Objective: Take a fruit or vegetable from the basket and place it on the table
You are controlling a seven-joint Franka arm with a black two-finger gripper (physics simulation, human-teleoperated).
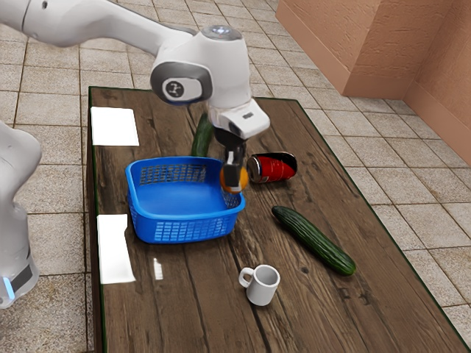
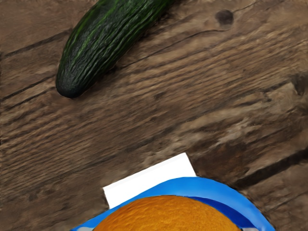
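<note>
Gripping one round, bright orange fruit (image 2: 166, 216), the black two-finger gripper (image 1: 234, 181) hung at the blue plastic basket's (image 1: 184, 229) rim, by the corner nearest one red metal can (image 1: 274, 168). One white mug (image 1: 263, 286) and two long green cucumbers (image 1: 315, 241) (image 1: 201, 138) lay on the brown wooden table (image 1: 368, 316) — one cucumber partly hidden; fingers covered much of the fruit.

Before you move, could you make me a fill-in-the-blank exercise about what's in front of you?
The black two-finger gripper holds a round, dimpled fruit coloured ____.
The open plastic basket with latticed walls is coloured ____.
The red cylindrical metal can lies on its ____.
On the brown wooden table, the long dark-green cucumbers number ____.
Missing words: orange; blue; side; two.
</note>
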